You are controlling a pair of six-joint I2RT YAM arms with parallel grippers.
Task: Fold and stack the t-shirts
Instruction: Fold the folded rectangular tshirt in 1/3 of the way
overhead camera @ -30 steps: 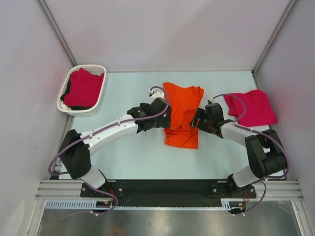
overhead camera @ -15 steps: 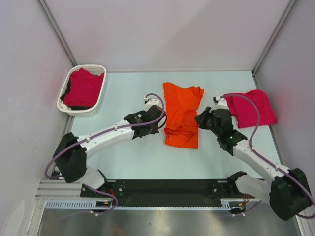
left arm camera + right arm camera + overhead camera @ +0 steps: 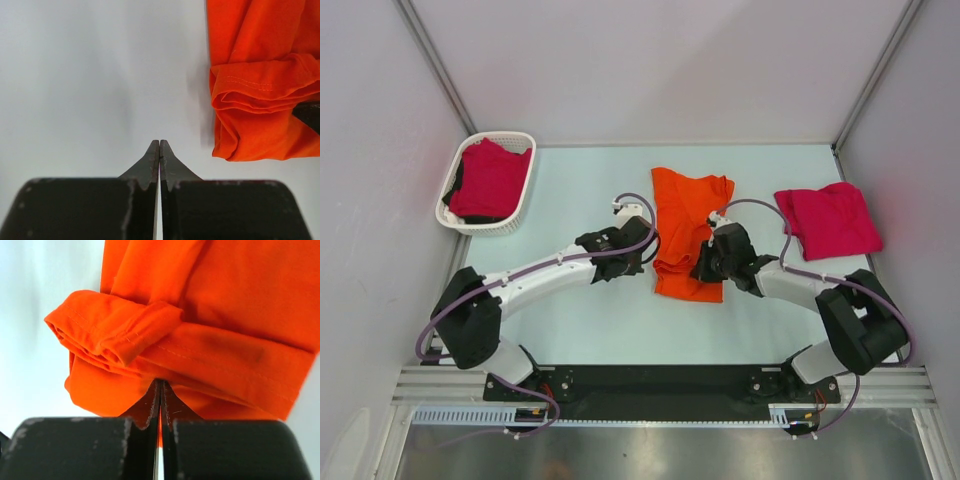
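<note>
Currently left gripper (image 3: 159,145) and right gripper (image 3: 160,385) are closed by the orange shirt (image 3: 688,245) mid-frame. Open wide before pinching its hem.

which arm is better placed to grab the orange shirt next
Likely right: the right hand meets the orange t-shirt at its hem; the left hand is over table beside it.

orange t-shirt (image 3: 260,75) — cropped top and right
</note>
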